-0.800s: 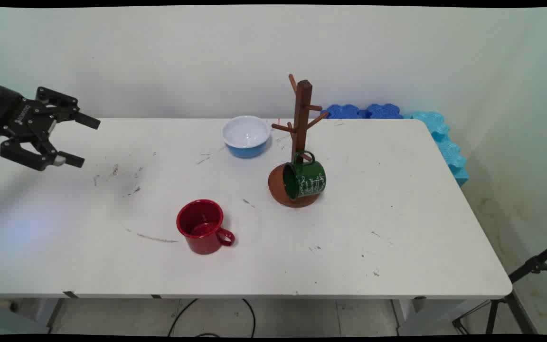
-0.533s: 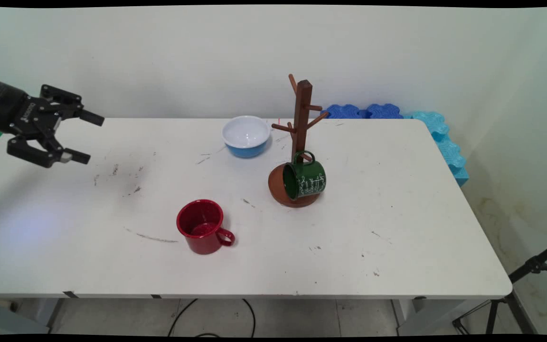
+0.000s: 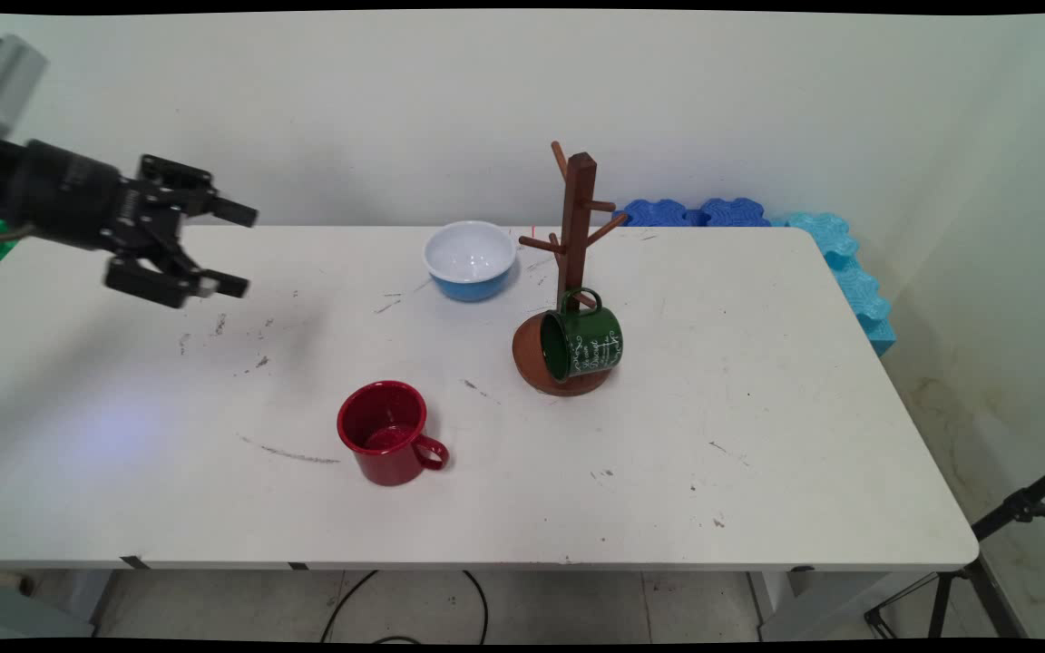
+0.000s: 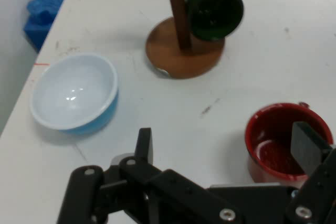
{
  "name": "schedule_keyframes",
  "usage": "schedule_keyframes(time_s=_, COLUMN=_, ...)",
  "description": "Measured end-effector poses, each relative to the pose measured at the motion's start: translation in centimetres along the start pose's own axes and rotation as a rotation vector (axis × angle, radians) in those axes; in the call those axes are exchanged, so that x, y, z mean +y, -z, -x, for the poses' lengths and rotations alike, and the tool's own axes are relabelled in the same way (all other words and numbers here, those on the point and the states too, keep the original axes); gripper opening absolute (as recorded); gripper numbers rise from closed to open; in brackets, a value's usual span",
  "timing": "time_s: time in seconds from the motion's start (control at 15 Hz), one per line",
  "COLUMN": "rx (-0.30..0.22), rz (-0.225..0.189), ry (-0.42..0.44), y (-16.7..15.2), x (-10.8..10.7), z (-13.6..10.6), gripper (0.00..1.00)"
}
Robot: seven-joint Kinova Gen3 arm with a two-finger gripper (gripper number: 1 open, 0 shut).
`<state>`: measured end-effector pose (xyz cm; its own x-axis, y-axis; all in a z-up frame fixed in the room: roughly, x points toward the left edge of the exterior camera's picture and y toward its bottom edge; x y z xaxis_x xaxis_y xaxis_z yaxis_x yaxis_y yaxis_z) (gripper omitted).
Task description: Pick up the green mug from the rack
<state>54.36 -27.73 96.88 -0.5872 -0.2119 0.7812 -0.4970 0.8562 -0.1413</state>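
Gripper [image 3: 234, 249] spread wide and empty, hovering above the table [image 3: 758, 435] at its 10 o'clock corner, well apart from everything. Red mug [image 3: 388, 432] upright near 6 o'clock, bowl [image 3: 470, 258] near 12, green mug [image 3: 582, 341] hung low on the rack [image 3: 577, 236] at centre. Risk judged: could knock the red mug over or jolt the green mug off its peg with a low sweep.

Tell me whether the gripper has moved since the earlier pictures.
Yes. The open gripper has shifted right in the main view, toward the blue bowl.
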Motion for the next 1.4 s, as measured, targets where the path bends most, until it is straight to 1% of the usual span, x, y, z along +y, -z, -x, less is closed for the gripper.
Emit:
schedule_keyframes(time_s=0.27, rx=-0.011, rz=-0.046, ry=0.049, y=-4.1, x=1.5, z=-1.7, gripper=1.0)
schedule_keyframes(time_s=0.53, rx=-0.011, rz=-0.065, ry=0.092, y=-7.3, x=2.8, z=-3.2, gripper=1.0)
schedule_keyframes(time_s=0.8, rx=-0.021, rz=-0.093, ry=0.158, y=-12.0, x=4.8, z=-5.1, gripper=1.0)
schedule_keyframes(time_s=1.07, rx=-0.023, rz=-0.119, ry=0.234, y=-16.3, x=6.5, z=-5.7, gripper=1.0)
schedule_keyframes(time_s=1.4, rx=0.004, rz=-0.132, ry=0.33, y=-20.6, x=8.2, z=-5.7, gripper=1.0)
